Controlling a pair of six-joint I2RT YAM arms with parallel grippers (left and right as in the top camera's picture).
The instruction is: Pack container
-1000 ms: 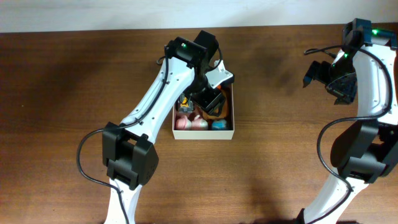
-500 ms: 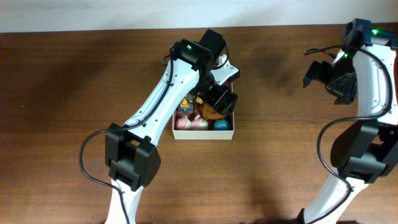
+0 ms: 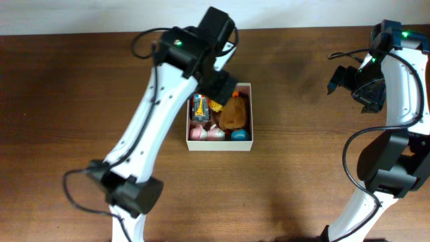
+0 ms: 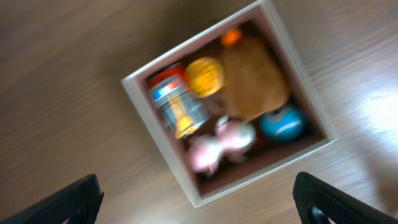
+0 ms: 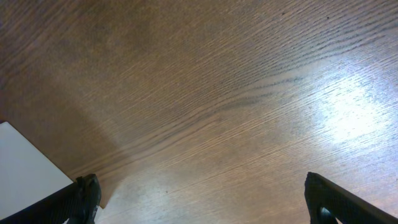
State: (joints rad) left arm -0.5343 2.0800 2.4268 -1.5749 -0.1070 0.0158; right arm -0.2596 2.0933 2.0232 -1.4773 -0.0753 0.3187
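The container (image 3: 219, 145) sits open side up near the middle of the table (image 3: 67, 114), toward the far edge. It is square, so I read no long axis. From overhead its walls run parallel to the table's edges, while in my left wrist view it sits turned on a diagonal (image 4: 267, 163). Inside, a brown plush toy (image 3: 233, 114) fills the far right part, with a yellow ball (image 4: 205, 76) and a small printed tin (image 4: 174, 106) beside it on the left. A pink toy (image 4: 217, 146) and a blue ball (image 4: 282, 122) lie along the near wall. Half a second ago my left arm was above the box with its wrist covering the plush. Now it has lifted and swung back toward the far left, so the plush shows whole, and the box has not shifted. The left gripper (image 4: 196, 199) hangs above the box's far left corner, looking straight down into it, its fingers spread wide with nothing between them. The arm reaches in a long diagonal from the near left, with its elbow block lower in the overhead than before. My right arm stays as it was, folded up at the far right, well apart from the box. The right gripper (image 5: 202, 199) is also spread wide and empty, over bare wood.
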